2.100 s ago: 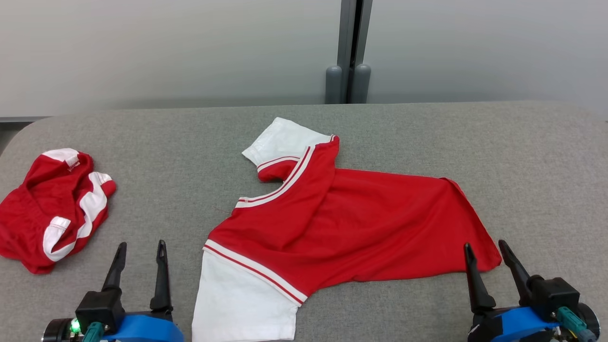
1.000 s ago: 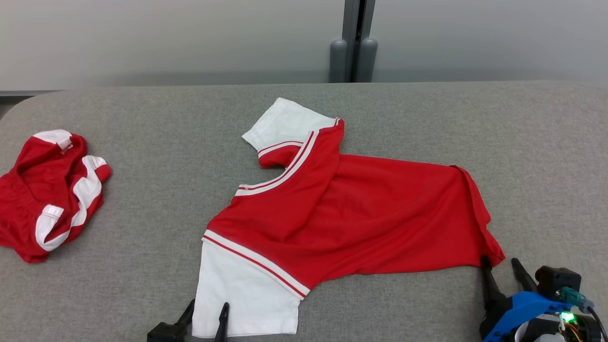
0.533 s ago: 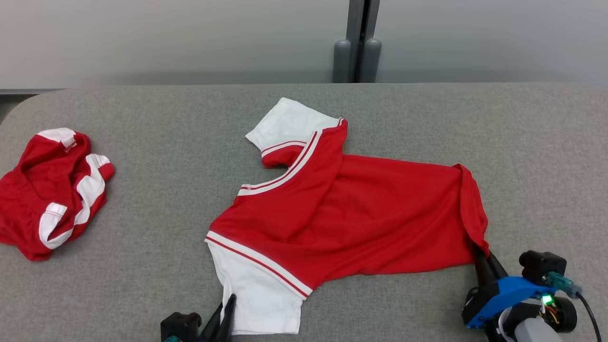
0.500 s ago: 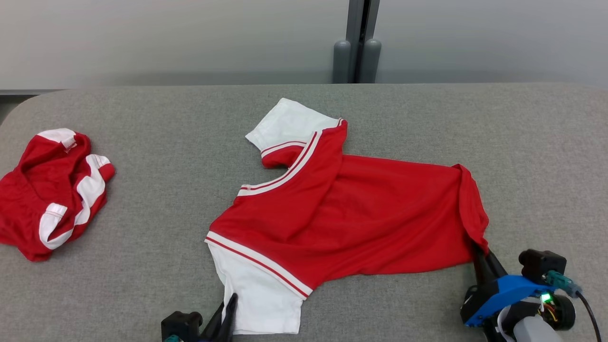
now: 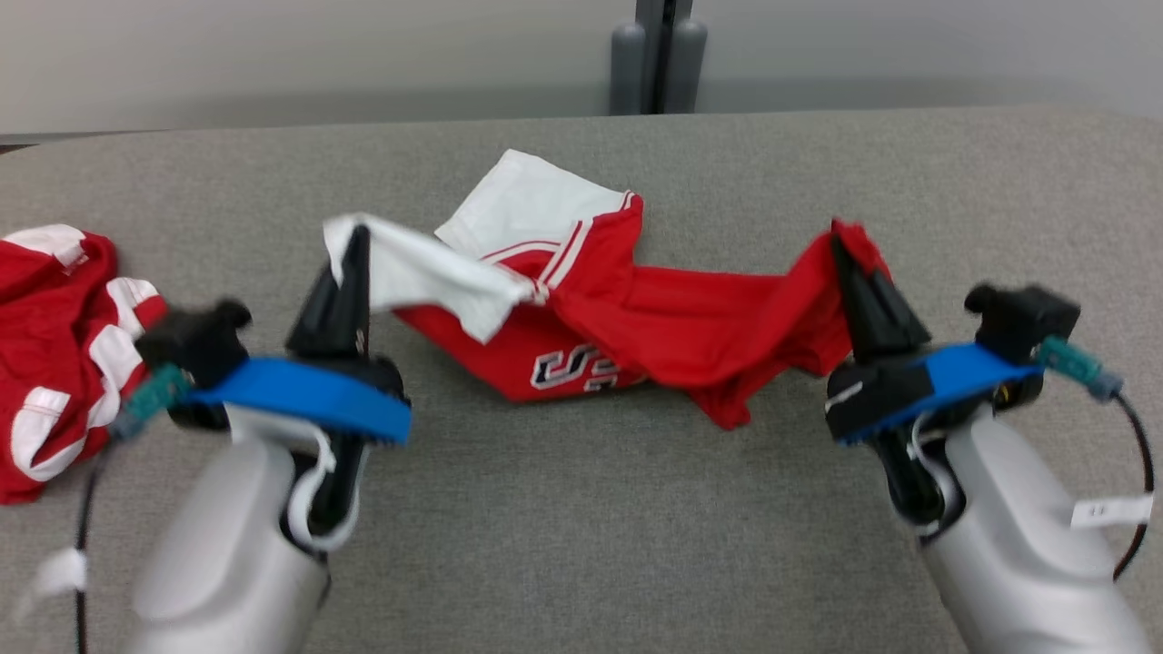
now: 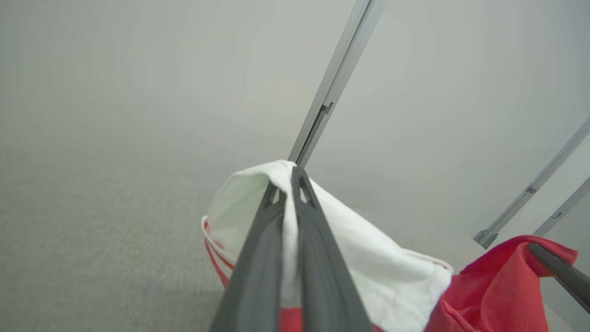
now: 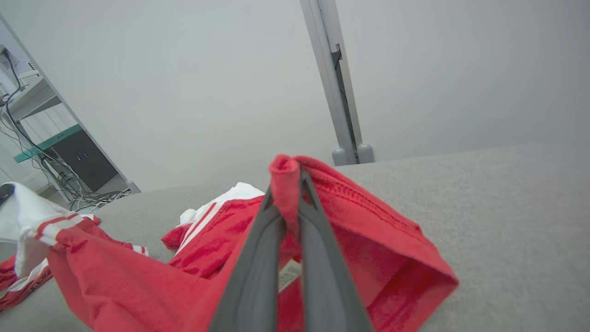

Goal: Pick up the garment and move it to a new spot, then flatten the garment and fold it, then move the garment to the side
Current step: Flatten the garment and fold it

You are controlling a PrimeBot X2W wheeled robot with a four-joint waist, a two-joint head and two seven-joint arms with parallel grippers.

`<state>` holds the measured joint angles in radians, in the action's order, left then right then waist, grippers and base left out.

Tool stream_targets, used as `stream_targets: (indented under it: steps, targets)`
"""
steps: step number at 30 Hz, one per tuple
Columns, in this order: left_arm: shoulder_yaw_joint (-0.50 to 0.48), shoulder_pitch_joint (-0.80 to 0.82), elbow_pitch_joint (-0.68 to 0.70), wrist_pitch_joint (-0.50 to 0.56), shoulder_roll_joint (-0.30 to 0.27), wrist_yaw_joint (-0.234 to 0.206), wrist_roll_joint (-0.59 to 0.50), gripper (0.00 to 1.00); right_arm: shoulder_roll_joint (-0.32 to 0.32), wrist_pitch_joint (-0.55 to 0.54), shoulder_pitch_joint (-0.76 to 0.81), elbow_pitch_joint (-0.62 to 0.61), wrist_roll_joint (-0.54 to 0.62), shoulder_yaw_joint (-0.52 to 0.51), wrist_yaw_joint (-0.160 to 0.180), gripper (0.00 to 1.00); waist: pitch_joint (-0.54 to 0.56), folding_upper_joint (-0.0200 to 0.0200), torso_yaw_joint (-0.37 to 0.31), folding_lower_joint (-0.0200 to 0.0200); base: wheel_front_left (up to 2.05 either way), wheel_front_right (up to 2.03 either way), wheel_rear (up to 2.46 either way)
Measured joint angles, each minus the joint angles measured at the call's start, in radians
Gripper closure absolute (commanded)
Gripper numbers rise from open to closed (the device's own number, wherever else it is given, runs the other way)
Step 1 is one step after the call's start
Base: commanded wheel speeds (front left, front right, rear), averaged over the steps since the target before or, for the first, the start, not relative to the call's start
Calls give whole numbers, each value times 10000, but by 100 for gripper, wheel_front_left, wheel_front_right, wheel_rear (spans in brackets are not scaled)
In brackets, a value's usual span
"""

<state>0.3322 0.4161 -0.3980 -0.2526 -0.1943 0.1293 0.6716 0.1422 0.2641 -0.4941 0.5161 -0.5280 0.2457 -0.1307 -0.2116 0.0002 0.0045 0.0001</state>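
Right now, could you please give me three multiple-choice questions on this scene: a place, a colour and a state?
1. Where on the table does the crumpled spare garment lie? A) the robot's left B) the robot's right C) the far edge
2. What colour is the cloth in the left jaws? A) red B) white C) grey
3. How is the jersey now? A) flat B) folded in half C) raised at both ends, sagging between
Answers: 1 A, it sits at the head view's left edge; 2 B, a white sleeve is pinched between them; 3 C, the left and right jaws each grip an end, its middle drooping toward the table.
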Motion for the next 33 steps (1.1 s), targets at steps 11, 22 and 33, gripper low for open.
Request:
stream_targets:
  steps: [11, 22, 33]
  targets:
    - [-853, 6973, -1751, 1281, -725, 2, 1342, 100, -146, -1147, -6686, 2395, -2378, -629, 0, 100, -2136, 1, -450, 3, 0, 0, 0]
    - [-313, 13359, -3492, 1436, -934, -6, 836, 100, -247, -828, -11998, 4500, -2406, -894, 2, 100, -3541, 2, -561, 2, 0, 0, 0]
    - [1026, 13377, -3900, 539, -639, -2, 1778, 100, -63, -604, -12062, 5377, -2987, -443, 2, 100, -3651, -1, -312, -2, 0, 0, 0]
